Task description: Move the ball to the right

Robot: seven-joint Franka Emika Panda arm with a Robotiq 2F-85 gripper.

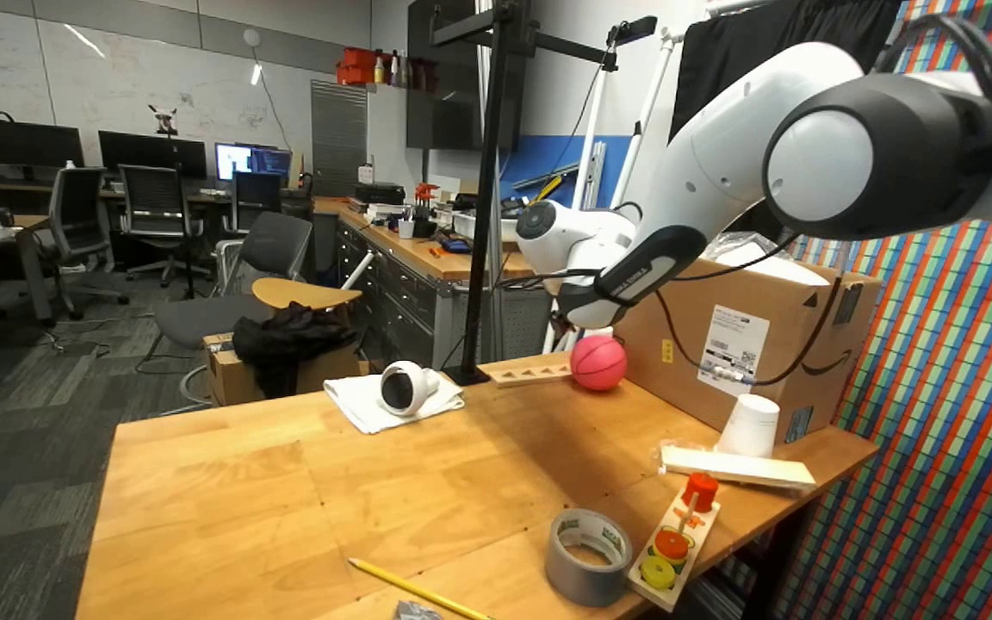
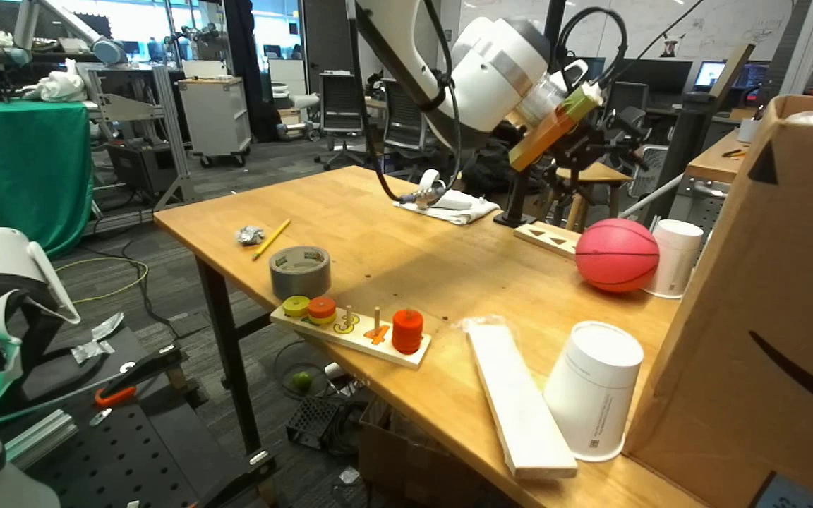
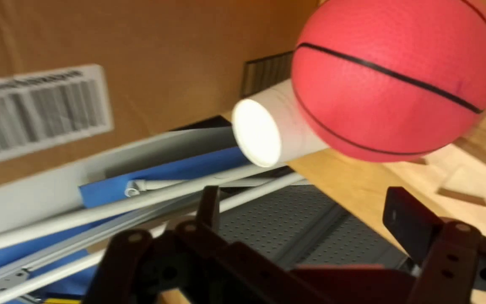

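The ball, pinkish-red with thin dark seam lines, rests on the far part of the wooden table in both exterior views. It touches or nearly touches a light wooden strip with triangular holes and stands in front of a white cup. In the wrist view the ball fills the upper right, beyond the fingertips. My gripper is open, with nothing between its fingers. In an exterior view the gripper hangs above the ball, tilted and apart from it.
A large cardboard box stands right beside the ball and cup. A grey tape roll, a peg toy, a white board, another white cup, a pencil and a white cloth with a white device lie on the table.
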